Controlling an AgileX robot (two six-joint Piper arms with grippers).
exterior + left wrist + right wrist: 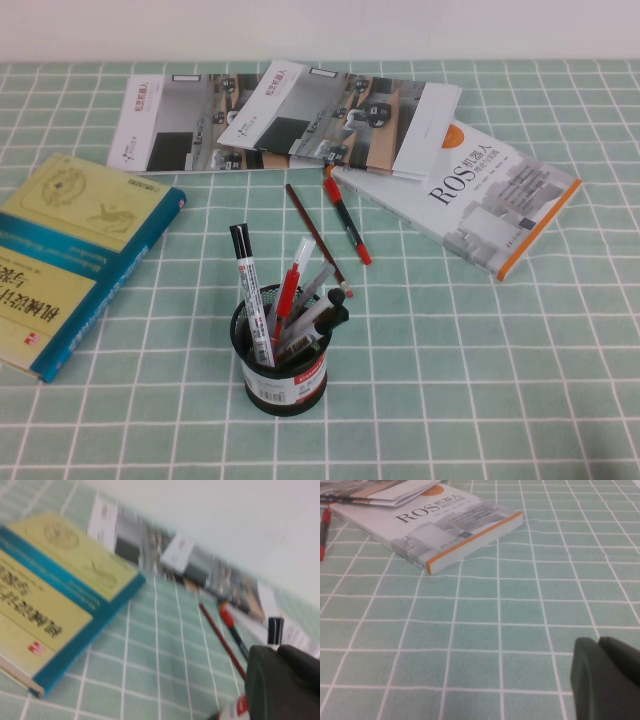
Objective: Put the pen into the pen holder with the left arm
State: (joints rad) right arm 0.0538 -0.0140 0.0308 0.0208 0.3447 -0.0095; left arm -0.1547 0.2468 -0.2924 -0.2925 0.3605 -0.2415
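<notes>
Counter (520,400) covered in green cloth with a white grid. Far left, near edge: a yellow-and-teal book (70,255) lying flat, angled. Behind it, along the far side, a spread of overlapping grey brochures (290,120). Centre near: the pen holder (283,360), black mesh cup with a white-and-red band at its base, standing upright and already stuffed with a black-capped white marker (251,290), a red pen and several dark ones. The pen (312,232), a thin dark red-brown stick, lies flat on the cloth just beyond the holder, running from far-left to near-right, its near end close behind the holder's contents. Just right of it lies a shorter red pen with black bands (346,220), its far end touching the brochures. Further right: a white ROS book (470,195) with an orange spine edge, flat, its far corner tucked under the brochures. Only a bit of the right arm shows in the high view, at the near right corner. Left claw (282,682): only a dark blurred mass at the edge of its wrist view, near the holder; shut, nothing seen held. Right claw (607,677): dark bulk over bare cloth, well apart from the ROS book; shut.
</notes>
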